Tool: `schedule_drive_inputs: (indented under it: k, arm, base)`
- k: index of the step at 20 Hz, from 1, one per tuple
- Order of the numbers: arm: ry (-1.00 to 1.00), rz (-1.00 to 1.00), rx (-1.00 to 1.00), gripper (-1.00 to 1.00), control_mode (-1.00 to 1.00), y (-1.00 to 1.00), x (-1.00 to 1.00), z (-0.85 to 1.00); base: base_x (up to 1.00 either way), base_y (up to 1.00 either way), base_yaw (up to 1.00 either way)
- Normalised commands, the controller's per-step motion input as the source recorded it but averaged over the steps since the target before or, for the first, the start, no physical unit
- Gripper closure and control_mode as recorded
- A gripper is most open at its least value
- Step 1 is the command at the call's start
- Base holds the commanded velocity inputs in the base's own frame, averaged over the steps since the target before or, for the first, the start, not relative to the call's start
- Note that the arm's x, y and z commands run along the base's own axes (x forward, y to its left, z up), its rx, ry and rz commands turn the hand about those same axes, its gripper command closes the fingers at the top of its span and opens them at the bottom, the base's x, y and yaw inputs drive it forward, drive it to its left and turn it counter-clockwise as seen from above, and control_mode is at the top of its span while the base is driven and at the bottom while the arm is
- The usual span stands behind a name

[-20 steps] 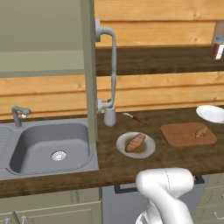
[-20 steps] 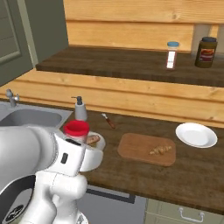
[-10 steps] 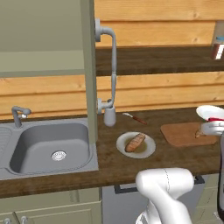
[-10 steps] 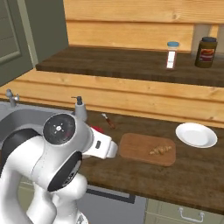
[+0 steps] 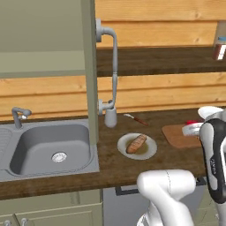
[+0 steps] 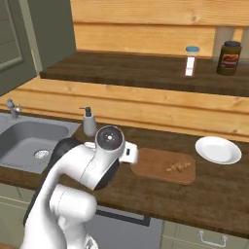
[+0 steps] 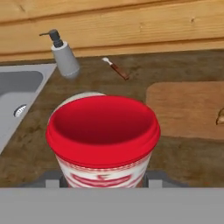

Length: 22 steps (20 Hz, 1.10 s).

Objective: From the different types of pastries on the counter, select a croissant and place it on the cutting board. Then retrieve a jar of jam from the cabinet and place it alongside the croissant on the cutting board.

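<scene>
Your hand is clamped on the jar of jam. In the hand view the jar sits dead centre, red lid on a white body with red markings, its red end facing you, and the finger tips are mostly hidden behind it at 6 o'clock. In the left base view you can see the jar's red and pale edge poking out at 9 o'clock of your forearm, over the back left part of the cutting board.

The cutting board lies flat on the worktop. In the right base view the croissant rests on the right half of the board, and an empty white plate sits just beside the board at 2 o'clock from it. In the hand view the board is at 2 o'clock of the jar, with a bit of the croissant at the right edge.

In the left base view a second plate holds a long brown pastry, at 9 o'clock of the board. A small knife lies behind it, near the soap dispenser. The sink is at far left, and the open cabinet door stands edge-on above its right side.

On the upper shelf in the right base view you have a blue-capped bottle and a dark brown jar side by side.
</scene>
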Motion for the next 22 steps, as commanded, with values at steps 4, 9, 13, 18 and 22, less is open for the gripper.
schedule_drive_inputs:
  k: [4,9,13,18,22]
  arm:
    - [0.03,0.17,0.01,1.00,-1.00,-0.20,1.00,-0.36]
    - [0.02,0.13,0.04,1.00,-1.00,-0.60,0.92,-0.38]
    - [0.00,0.16,0.08,1.00,-1.00,-0.72,0.81,-0.29]
    - [0.00,0.13,0.07,1.00,-1.00,-0.47,0.42,-0.09]
    - [-0.02,0.00,0.00,1.00,-1.00,-0.04,0.00,-0.05]
  base:
    - [0.00,0.00,0.00]
    - [0.00,0.00,0.00]
    - [0.00,0.00,0.00]
    - [0.00,0.00,0.00]
    - [0.00,0.00,0.00]
